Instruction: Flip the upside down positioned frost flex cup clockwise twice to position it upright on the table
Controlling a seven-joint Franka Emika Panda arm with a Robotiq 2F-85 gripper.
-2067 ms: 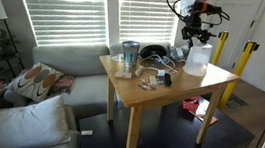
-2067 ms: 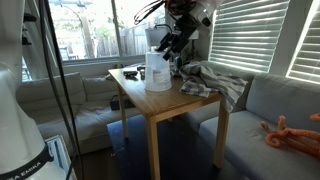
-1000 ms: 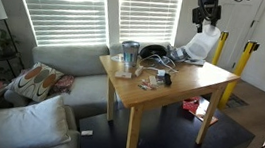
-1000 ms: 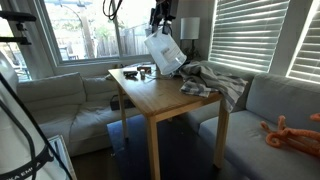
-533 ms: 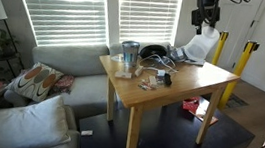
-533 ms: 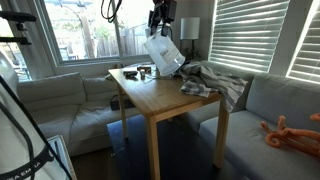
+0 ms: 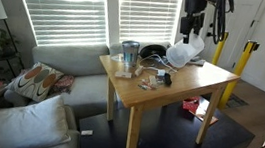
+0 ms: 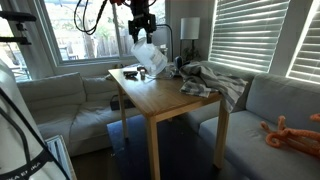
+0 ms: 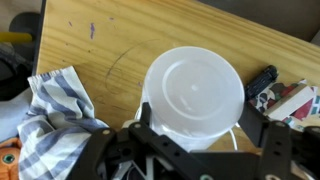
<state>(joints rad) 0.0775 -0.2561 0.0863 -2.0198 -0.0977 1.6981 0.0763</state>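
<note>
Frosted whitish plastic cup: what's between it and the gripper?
Nothing; the wrist view shows the gripper clamped straight onto the frosted whitish plastic cup.

The frost flex cup is frosted whitish plastic, translucent and smooth, with a dull sheen on its flat base. My gripper has matt black fingers, plastic or metal, I cannot tell which. The table is pale wood with visible grain and a light satin finish. The crumpled cloth is soft woven striped fabric.
</note>
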